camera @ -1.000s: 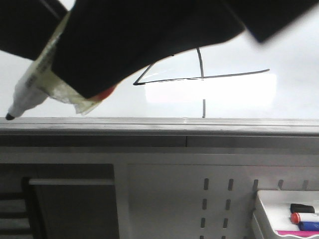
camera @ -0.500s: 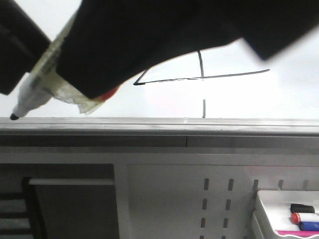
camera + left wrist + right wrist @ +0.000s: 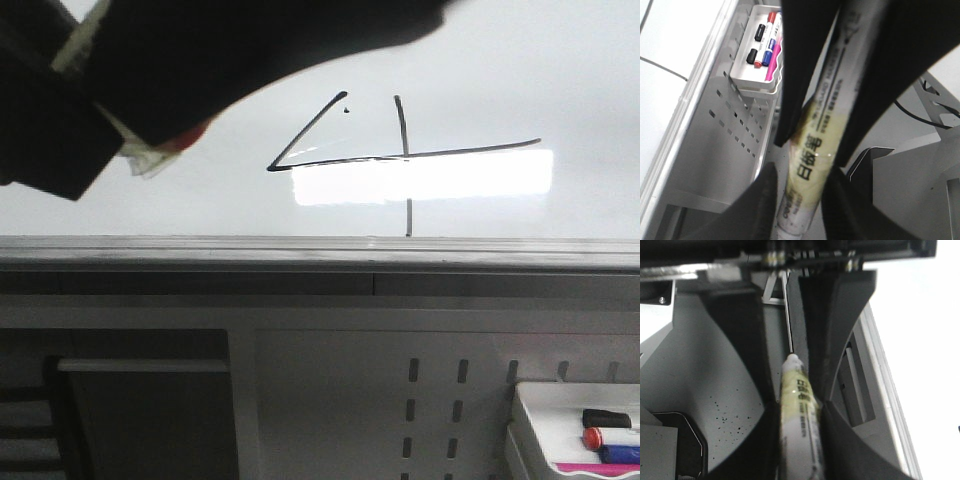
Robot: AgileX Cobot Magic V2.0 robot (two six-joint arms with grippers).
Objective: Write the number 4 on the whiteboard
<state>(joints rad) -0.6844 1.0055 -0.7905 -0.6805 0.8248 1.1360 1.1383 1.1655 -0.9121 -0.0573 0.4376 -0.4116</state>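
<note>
The number 4 (image 3: pixel 400 155) is drawn in thin black line on the glossy whiteboard (image 3: pixel 560 90), with a tiny dot by its slanted stroke and a bright reflection under its bar. Both arms are a dark mass at the front view's upper left, clear of the 4. My left gripper (image 3: pixel 800 215) is shut on a white marker (image 3: pixel 812 150) wrapped in yellowed tape. My right gripper (image 3: pixel 797 440) is shut on the same marker (image 3: pixel 800 410). Only a pale taped bit (image 3: pixel 148 160) shows in the front view; the tip is hidden.
A grey metal rail (image 3: pixel 320 250) runs along the board's near edge. Below it is a grey perforated panel (image 3: pixel 350 400) carrying a white tray (image 3: pixel 560 400) with several spare markers, also in the left wrist view (image 3: pixel 757 75). A dark opening (image 3: pixel 140 420) lies at lower left.
The larger arm and marker have moved up and to the left, away from the rail. The marker's tip has left the front view. The 4's slanted stroke and dot are now uncovered.
</note>
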